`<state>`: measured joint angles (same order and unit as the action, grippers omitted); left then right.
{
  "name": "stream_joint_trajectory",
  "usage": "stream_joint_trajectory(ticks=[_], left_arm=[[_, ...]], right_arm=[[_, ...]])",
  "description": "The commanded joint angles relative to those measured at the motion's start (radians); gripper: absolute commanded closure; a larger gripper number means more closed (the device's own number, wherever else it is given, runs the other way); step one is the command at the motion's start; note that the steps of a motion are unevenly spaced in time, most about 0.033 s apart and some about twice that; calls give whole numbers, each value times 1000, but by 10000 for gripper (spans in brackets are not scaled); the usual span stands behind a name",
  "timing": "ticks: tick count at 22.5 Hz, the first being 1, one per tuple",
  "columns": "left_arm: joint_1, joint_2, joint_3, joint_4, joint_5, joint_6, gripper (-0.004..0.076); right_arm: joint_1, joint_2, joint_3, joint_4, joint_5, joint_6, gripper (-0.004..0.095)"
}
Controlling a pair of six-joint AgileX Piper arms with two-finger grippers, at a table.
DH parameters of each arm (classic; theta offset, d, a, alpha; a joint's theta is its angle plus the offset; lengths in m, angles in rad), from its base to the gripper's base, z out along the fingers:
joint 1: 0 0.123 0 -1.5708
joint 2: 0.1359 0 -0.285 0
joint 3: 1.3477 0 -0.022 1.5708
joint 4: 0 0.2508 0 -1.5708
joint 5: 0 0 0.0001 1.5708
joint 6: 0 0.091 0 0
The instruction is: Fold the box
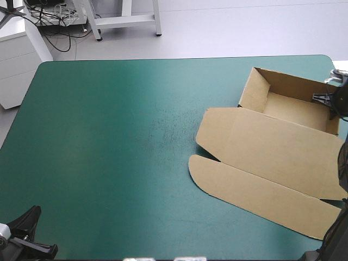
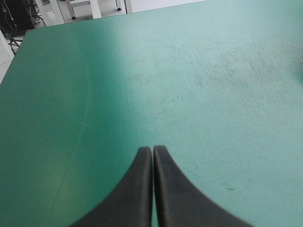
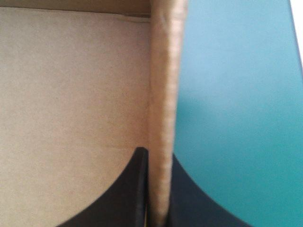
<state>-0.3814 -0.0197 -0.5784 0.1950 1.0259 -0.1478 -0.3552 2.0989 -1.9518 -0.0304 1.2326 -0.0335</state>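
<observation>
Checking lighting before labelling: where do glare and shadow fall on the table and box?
High view: sheen on the teal-green cover near its far edge; the far inner wall of the box looks darker. Left wrist view: pale glare on the cover ahead of the shut left gripper. Right wrist view: no hard shadow beside the box wall in the right gripper.

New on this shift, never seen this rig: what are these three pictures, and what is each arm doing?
It is a robot with two arms, each ending in a black two-fingered claw. The wide picture looks down from above and behind; the other two come from wrist cameras. On the teal-green cover lies a brown box, an open tray with its lid flat. The left claw is shut, empty, over bare cover. The right claw pinches one wall of the tray.
</observation>
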Motion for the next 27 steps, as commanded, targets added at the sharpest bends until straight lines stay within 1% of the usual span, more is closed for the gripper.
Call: stream_joint_trajectory(ticks=[1,2,5,6,7,8,9,10,11,13,16,19,24,25,26,27], left_arm=[[-4,-8,7,15,-90,-9,734],[-4,-8,28,5,-116,-9,734],[-4,-8,76,-14,-168,-9,734],[-4,-8,78,-22,-185,-9,734],[-4,-8,78,-20,-179,-9,734],[-4,-8,78,-20,-179,-9,734],[-4,-8,78,-20,-179,-9,734],[-4,-8,78,-20,-179,-9,734],[-4,-8,78,-20,-179,-9,734],[-4,-8,78,-20,-179,-9,734],[-4,-8,78,-20,-179,-9,734],[-4,-8,78,-20,-177,-9,734],[-4,-8,78,-20,-177,-10,734],[-4,-8,78,-17,-177,-22,734],[-4,-8,78,-17,-177,-22,734],[-4,-8,78,-17,-177,-22,734]], right_arm=[[-68,-63,-26,-42,22,-18,928],[-84,-63,-26,-42,22,-22,928],[-87,-58,-26,-40,22,-23,928],[-87,-53,-26,-23,22,-36,913],[-87,-54,-26,-6,22,-88,862],[-87,-54,-26,-3,22,-106,813],[-87,-56,-29,-13,22,-106,701],[-87,-60,-30,-27,22,-106,620],[-87,-77,-35,-32,22,-101,501],[-87,-116,-54,-39,22,-99,438],[-87,-189,-71,-36,22,-94,439],[-85,-310,-76,-23,22,-107,440],[-47,-492,-71,-4,22,-107,451],[-22,-557,-62,22,22,-119,503],[-11,-583,-56,30,22,-126,537],[9,-624,-44,53,22,-139,602]])
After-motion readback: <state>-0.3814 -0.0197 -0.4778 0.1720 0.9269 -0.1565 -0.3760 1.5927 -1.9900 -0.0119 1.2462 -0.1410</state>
